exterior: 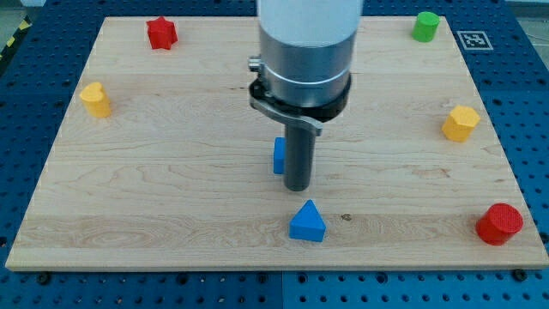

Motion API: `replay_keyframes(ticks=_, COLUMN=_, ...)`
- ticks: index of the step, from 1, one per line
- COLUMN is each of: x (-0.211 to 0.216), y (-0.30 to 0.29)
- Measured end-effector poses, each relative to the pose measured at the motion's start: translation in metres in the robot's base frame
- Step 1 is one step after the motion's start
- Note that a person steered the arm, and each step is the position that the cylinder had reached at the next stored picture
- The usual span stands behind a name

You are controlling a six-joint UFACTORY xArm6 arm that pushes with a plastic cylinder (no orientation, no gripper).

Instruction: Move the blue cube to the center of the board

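Claw: none fitted; the arm ends in a dark rod, so there is no jaw state to report.
My tip [297, 187]: resting on the wooden board [171, 197] near its middle, below the grey cylindrical arm body [306, 43].
Blue cube [279, 155]: just beside the rod on the view's left, mostly hidden behind it (only a narrow strip shows); contact cannot be confirmed. It sits close to the board's centre.
Blue triangular block [307, 222]: below my tip toward the view's bottom, near but apart.
Yellow block, left [96, 99]: well apart, near the board's left edge.
Yellow block, right [460, 123]: hexagonal, near the right edge.
Red star block [161, 33]: top left area.
Green cylinder [425, 26]: top right corner.
Red cylinder [499, 223]: bottom right corner.
Desk [527, 94]: blue perforated surface carrying the board.
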State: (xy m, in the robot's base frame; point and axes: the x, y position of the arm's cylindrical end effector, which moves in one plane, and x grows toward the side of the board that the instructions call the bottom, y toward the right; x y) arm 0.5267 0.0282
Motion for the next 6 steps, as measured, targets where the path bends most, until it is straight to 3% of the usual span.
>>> replay_keyframes(ticks=6, x=-0.060, y=-0.036)
